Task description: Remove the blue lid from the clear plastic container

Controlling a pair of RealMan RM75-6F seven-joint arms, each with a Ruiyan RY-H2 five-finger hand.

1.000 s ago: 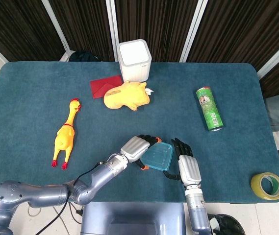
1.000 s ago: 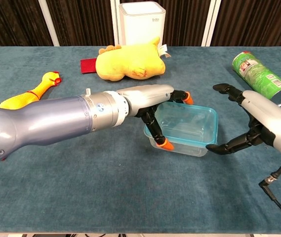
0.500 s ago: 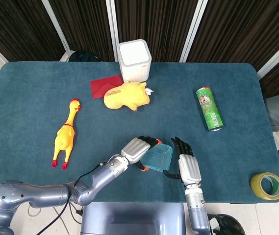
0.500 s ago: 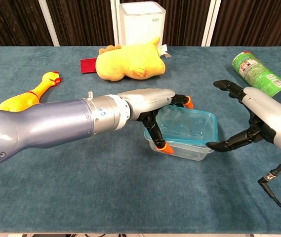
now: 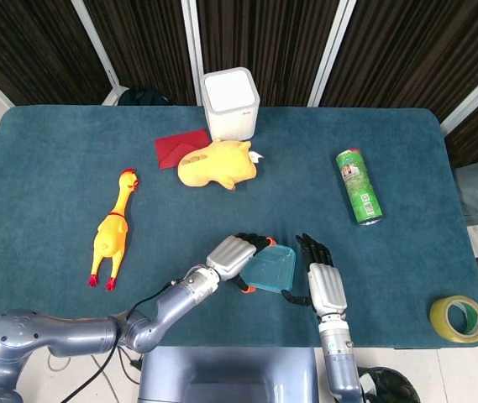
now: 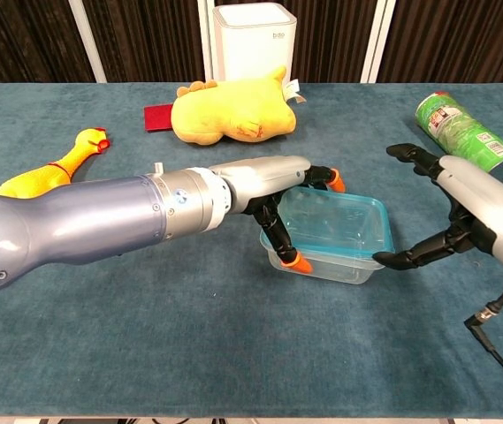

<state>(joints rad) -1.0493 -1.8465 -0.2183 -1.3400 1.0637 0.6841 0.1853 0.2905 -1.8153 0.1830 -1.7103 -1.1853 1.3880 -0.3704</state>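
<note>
1. Silver left hand point(image 6: 264, 190) — fingers clasped on the left end of the clear plastic container point(image 6: 331, 256).
2. Blue lid point(image 6: 335, 221) sits on the container, near the table's point(image 6: 145, 353) front edge.
3. Right hand point(image 6: 463, 216) — fingers spread, a fingertip touching the container's right corner.

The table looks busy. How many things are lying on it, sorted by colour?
Yellow: 3, the rubber chicken, the plush toy, the tape roll
Blue: 1, the lidded container
Green: 1, the can
Red: 1, the cloth
White: 1, the box
Total: 7
</note>
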